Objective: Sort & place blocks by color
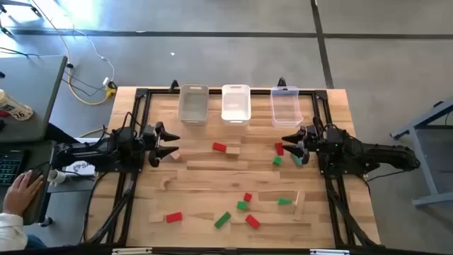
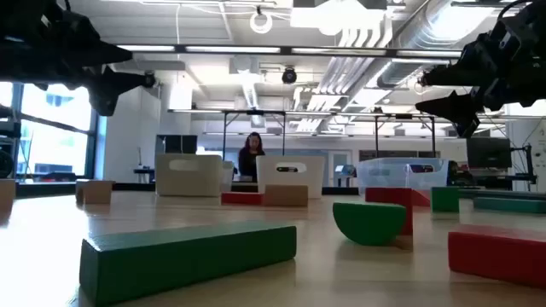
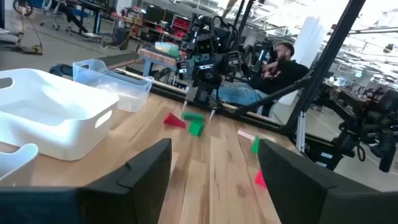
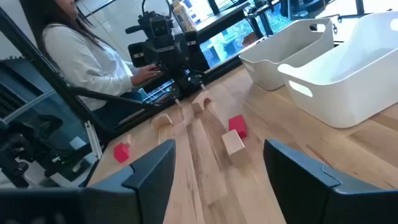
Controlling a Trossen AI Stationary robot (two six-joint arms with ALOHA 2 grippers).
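Observation:
Small wooden blocks lie scattered flat on the table: a red block (image 1: 219,147) beside a plain wood block (image 1: 233,151) near the middle, a red block (image 1: 279,148) and green block (image 1: 277,161) by the right arm, and red, green and plain ones along the near half (image 1: 223,219). My left gripper (image 1: 172,144) hovers open above the table's left side, above a plain block (image 1: 175,156). My right gripper (image 1: 289,146) hovers open at the right side, close to the red and green blocks. Both grippers hold nothing.
Three bins stand in a row at the far edge: grey left (image 1: 192,104), white middle (image 1: 236,103), translucent right (image 1: 286,106). A black frame (image 1: 141,94) borders the table. A person's hand (image 1: 21,188) rests at a desk left of the table. A red block and a plain wood block lie between the arms.

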